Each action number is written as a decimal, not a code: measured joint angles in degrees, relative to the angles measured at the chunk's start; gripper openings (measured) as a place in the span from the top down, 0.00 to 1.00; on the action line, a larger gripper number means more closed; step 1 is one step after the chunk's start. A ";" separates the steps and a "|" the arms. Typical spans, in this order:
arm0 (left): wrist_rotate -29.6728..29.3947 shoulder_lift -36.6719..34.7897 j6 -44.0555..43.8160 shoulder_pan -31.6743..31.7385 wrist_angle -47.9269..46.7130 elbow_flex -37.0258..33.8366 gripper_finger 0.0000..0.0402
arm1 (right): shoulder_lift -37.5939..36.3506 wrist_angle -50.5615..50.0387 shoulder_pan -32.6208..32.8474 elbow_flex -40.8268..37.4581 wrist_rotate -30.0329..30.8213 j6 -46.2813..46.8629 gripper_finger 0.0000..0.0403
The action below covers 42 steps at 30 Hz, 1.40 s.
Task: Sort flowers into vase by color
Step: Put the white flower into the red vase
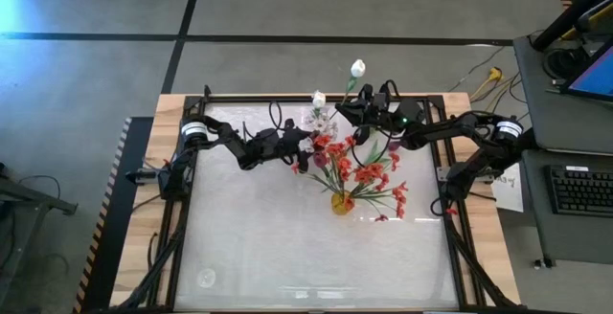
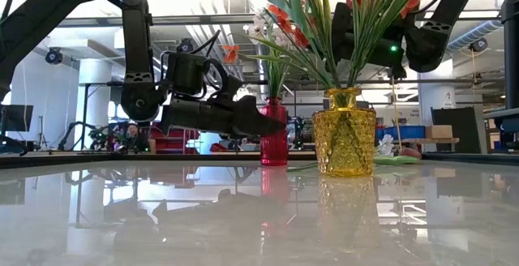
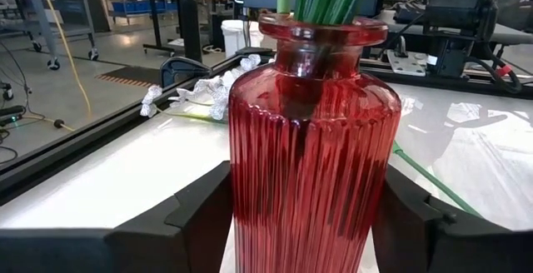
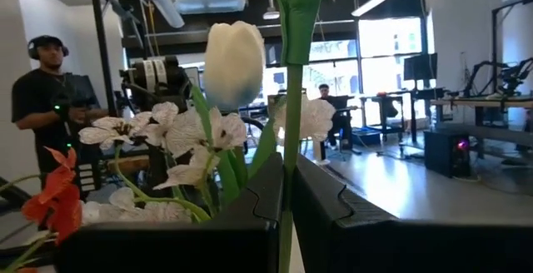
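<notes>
High view: both arms meet at the far middle of the desk (image 1: 239, 257), over the 2 vases.
Left gripper (image 3: 304, 223): low at desk level, fingers (image 3: 196, 219) either side of the red vase (image 3: 310, 140); they sit right against the ribbed glass, though I cannot tell if they press it yet.
Right gripper (image 4: 281, 198): up above the bouquets, pinched tight on 1 green stem (image 4: 289, 131).
White tulip (image 4: 233, 61): just beside that stem in the right wrist view; whether it belongs to the held stem I cannot tell.
Yellow vase (image 2: 345, 132): nearer the front, packed with red-orange blossoms (image 1: 359, 170).
White sprays (image 4: 158, 136): clustered by the right gripper, near the red vase's mouth.
Loose flower (image 3: 200, 98): a white spray lies flat on the desk behind the red vase.
Step in hand: likely steadying the red vase for the incoming stem.
Doing it well: hold the vase square and low, bring the stem straight down into the neck, avoid snagging stems already inside.
Background: a person stands beyond the desk.
</notes>
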 joint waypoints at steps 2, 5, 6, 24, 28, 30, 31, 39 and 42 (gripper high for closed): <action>-0.01 0.00 -0.05 0.00 -0.01 0.01 0.46 | 0.00 -0.08 -0.02 0.00 -0.08 0.51 0.97; 0.00 0.00 -0.09 0.00 -0.05 -0.02 0.46 | 0.00 -0.12 -0.04 0.00 -0.74 2.00 0.97; 0.00 0.00 -0.09 0.00 -0.13 -0.02 0.46 | 0.00 -0.17 -0.02 0.00 -1.19 2.48 0.97; 0.03 -0.02 -0.13 0.00 -0.34 -0.04 0.47 | -0.07 -6.09 0.84 0.08 0.38 1.35 0.97; 0.04 -0.04 -0.13 0.00 -0.44 -0.04 0.47 | -0.07 -7.13 1.40 1.60 0.38 0.90 0.97; 0.04 -0.04 -0.12 0.00 -0.45 -0.06 0.47 | -0.07 -9.35 1.88 2.84 0.38 -0.09 0.97; 0.04 -0.04 -0.11 0.00 -0.44 -0.06 0.47 | -0.07 -11.23 2.16 3.55 0.40 -0.83 0.97; 0.05 -0.04 -0.14 0.00 -0.52 -0.06 0.47 | -0.07 -20.65 3.11 7.54 0.42 -4.74 0.97; 0.07 -0.04 -0.14 0.00 -0.55 -0.06 0.47 | -0.07 -20.85 3.09 7.53 0.43 -4.72 0.97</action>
